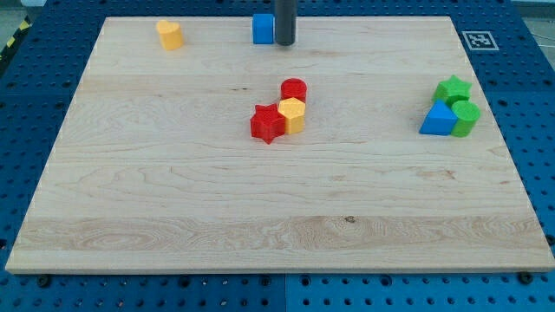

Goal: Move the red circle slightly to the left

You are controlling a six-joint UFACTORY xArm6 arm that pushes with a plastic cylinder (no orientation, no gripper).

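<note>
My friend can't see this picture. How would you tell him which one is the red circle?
Look near the middle of the wooden board, where three blocks huddle. The red circle is the round one nearest the view's top, touching the yellow block. The red star below it has points.

The board (173, 191) is pale, light-brown wood with fine grain lines and a small dark knot, lying on a blue perforated table (538, 130). On it are a red circle (294, 89), a red star (268, 123), a yellow hexagon (292, 113), a yellow heart (170, 35), a blue cube (263, 29), a blue triangle (438, 119), a green star (453, 88) and a green cylinder (466, 117). The rod ending in my tip (284, 43) is dark grey. A black-and-white square marker (479, 40) sits at the corner.
</note>
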